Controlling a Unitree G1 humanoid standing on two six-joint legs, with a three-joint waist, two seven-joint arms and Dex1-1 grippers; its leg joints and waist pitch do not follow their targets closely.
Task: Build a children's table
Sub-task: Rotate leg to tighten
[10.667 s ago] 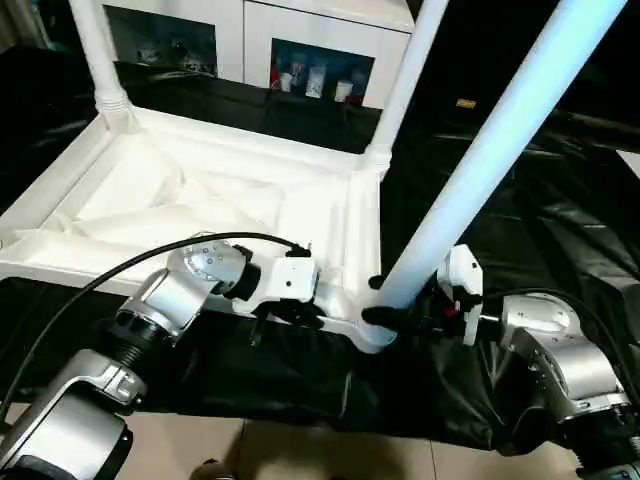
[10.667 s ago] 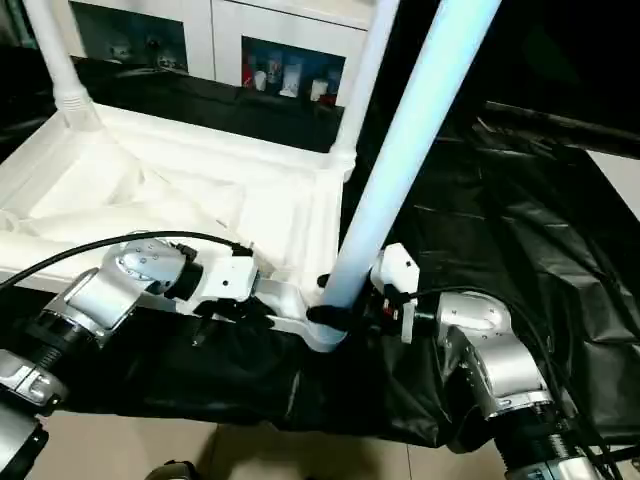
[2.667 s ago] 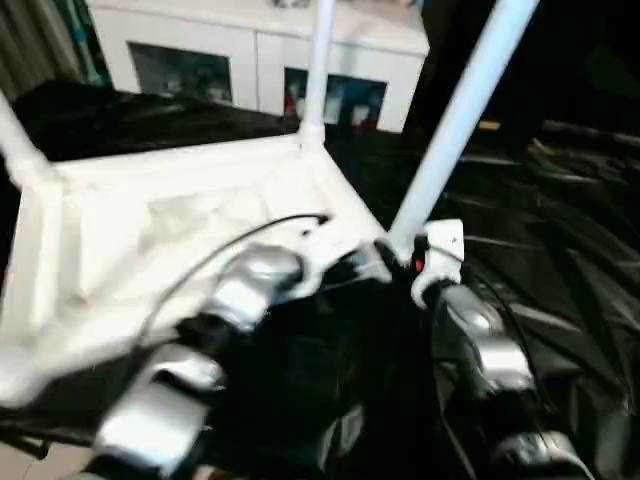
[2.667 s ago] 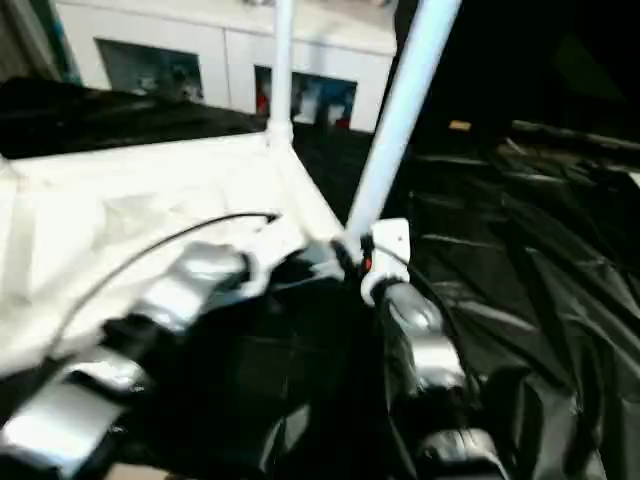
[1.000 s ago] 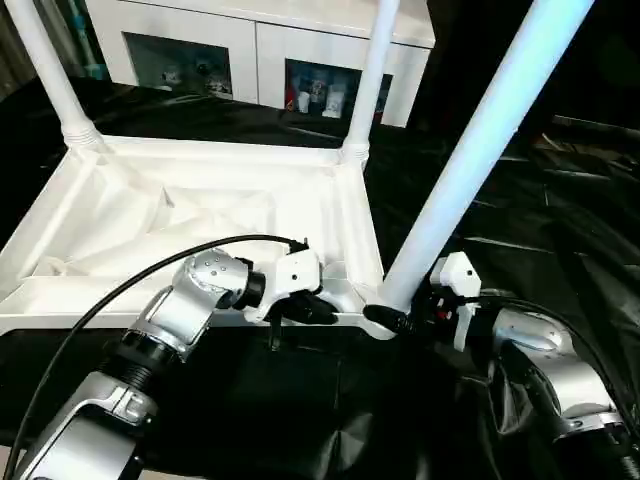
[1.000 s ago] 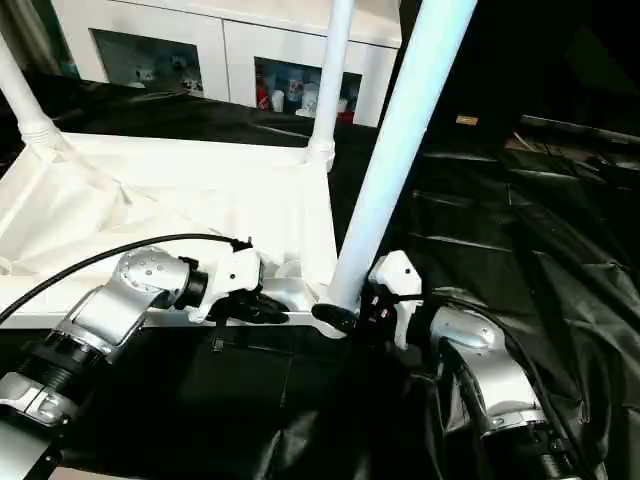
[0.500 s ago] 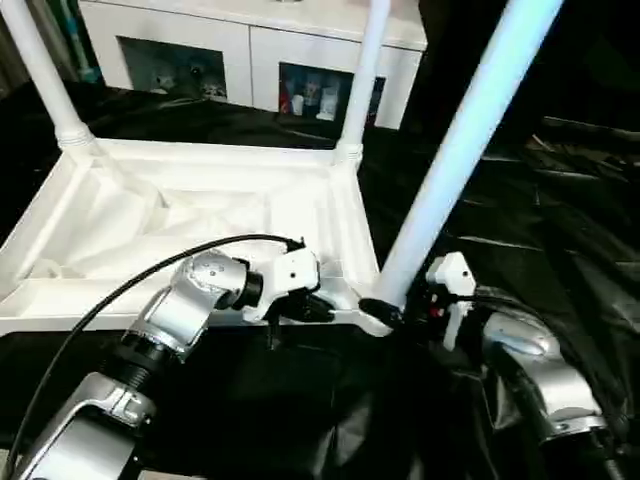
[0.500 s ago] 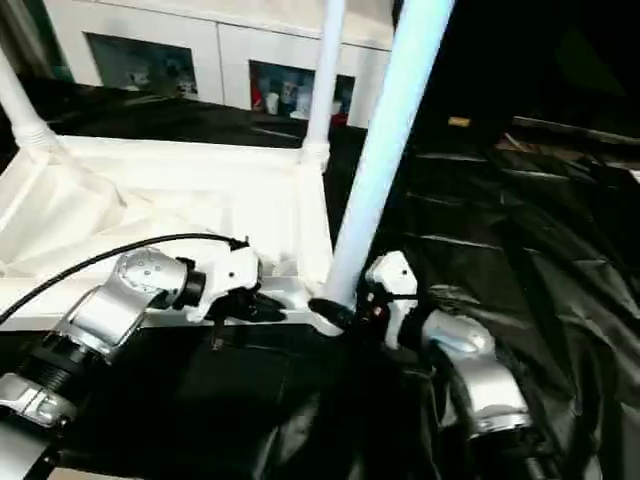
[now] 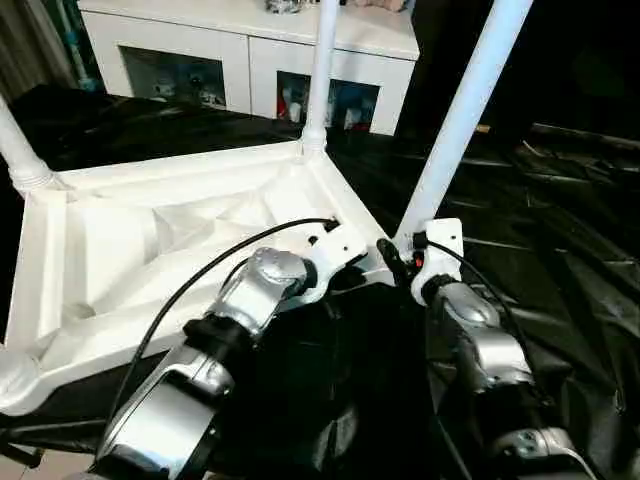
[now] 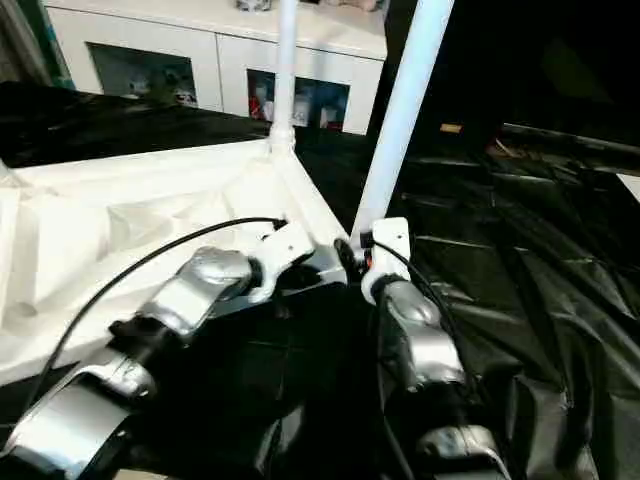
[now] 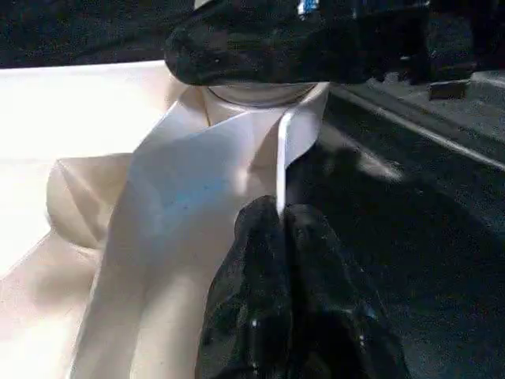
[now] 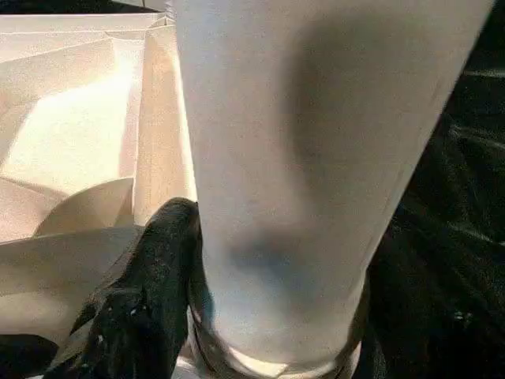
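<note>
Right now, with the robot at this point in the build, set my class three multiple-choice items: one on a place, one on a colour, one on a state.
1. Where does the right gripper grip?
A. On the cabinet door
B. At the base of the nearest leg, by its corner socket
C. At the top of the far leg

2. What colour is the cloth under the children's table?
A. White
B. Blue
C. Black

3. How does the children's table lie?
A. Upside down, legs pointing up
B. Upright on its legs
C. On its side

Answers:
1 B: the right gripper closes on the leg just above the socket.
2 C: the cloth is black.
3 A: the children's table shows its ribbed underside.
</note>
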